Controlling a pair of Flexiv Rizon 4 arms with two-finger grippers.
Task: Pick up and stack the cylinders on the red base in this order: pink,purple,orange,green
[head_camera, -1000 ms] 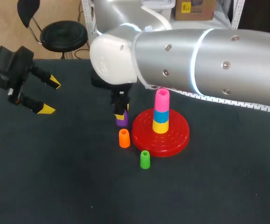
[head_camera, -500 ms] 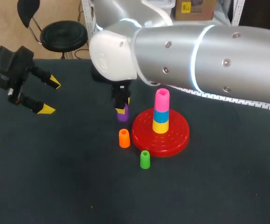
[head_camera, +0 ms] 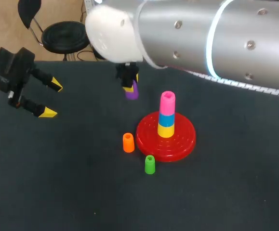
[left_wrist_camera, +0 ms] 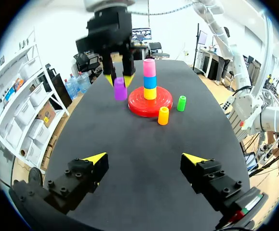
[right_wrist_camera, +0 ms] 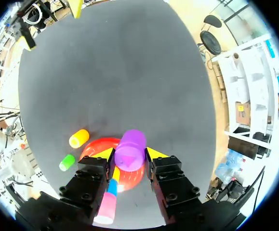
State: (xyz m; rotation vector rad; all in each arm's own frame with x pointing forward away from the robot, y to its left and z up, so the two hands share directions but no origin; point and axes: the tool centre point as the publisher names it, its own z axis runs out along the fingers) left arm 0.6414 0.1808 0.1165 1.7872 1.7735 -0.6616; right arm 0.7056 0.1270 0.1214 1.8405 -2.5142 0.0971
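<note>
On the red base (head_camera: 182, 140): yellow, blue and pink pieces stand stacked at its middle, the pink cylinder (head_camera: 167, 101) topmost. By the task's order, purple goes on next.
Purple cylinder (head_camera: 131, 91): in the air, beyond the red base and toward its left side, not yet over the stack. I judge it is held high so it can clear the pink top.
Right gripper (head_camera: 128, 83): clamped on the purple cylinder, a yellow-tipped finger on each side, gripping near the upper end. The lower end hangs free, probably so it can seat on the pink one. In the right wrist view the red base shows below the fingers.
Orange cylinder (head_camera: 128, 142): upright on the table (head_camera: 57, 183), just beside the red base's left edge, waiting as third.
Green cylinder (head_camera: 150, 164): upright, just beside the red base's near edge, waiting as last.
Left gripper (head_camera: 52, 99): fingers spread wide with nothing between them, well apart from the red base on its left, likely kept out of the way.
Next move: carry the purple cylinder across until it is centred over the pink one, then lower it squarely; a tilt could topple the stack.
</note>
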